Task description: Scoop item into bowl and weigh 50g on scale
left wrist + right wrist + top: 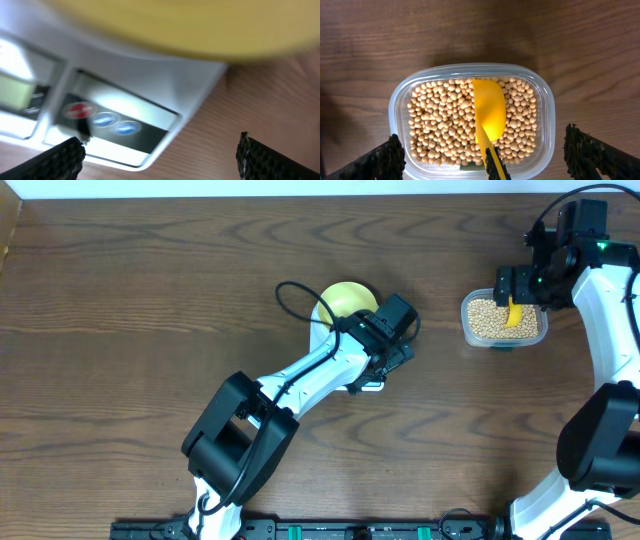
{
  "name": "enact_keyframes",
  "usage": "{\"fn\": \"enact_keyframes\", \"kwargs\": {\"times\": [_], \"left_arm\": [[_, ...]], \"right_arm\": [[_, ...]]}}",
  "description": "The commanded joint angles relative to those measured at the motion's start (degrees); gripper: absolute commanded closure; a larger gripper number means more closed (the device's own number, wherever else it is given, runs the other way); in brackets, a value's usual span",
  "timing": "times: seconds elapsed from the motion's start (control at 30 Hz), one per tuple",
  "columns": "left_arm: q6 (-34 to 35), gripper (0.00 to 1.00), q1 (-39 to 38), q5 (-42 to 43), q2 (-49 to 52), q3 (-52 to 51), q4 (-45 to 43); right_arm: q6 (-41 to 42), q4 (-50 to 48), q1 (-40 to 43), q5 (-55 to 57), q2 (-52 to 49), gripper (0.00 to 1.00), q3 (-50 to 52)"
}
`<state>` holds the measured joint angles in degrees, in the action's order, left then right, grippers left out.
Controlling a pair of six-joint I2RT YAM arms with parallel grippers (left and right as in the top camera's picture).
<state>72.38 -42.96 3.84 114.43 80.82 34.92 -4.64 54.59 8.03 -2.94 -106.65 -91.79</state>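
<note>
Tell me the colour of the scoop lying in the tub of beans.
The scoop is bright yellow, which shows best in the right wrist view.

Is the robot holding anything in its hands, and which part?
Nothing. The left gripper is open over the scale; the right gripper is open over the scoop in the beans.

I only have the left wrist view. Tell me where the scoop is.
Observer: The yellow scoop lies on the beans inside the clear tub.
Operator: Report the right gripper.
Observer: The right gripper hovers open over that tub, closed on nothing.
Operator: Now tell me if the bowl holds beans.
Observer: The visible part of the bowl shows no beans; the left arm covers its near side.
</note>
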Motion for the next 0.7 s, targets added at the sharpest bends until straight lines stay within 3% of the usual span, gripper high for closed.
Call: {"fn": "enact_keyframes", "kwargs": {"times": [0.0, 0.3, 0.67], "left_arm": [[8.13, 0.02, -0.24, -4.42, 0.72, -0.46, 0.52], [8.07, 0.02, -0.24, -11.85, 0.72, -0.46, -4.79], [7.17, 0.02, -1.49, -13.44, 1.31, -0.94, -4.61]], "right_arm": [[-0.59, 0.07, 0.13, 0.44, 1.33, 0.01, -0.87], [-0.59, 0.07, 0.13, 0.44, 1.33, 0.01, -0.87], [-0.59, 0.07, 0.13, 0.44, 1.33, 0.01, -0.87]]}}
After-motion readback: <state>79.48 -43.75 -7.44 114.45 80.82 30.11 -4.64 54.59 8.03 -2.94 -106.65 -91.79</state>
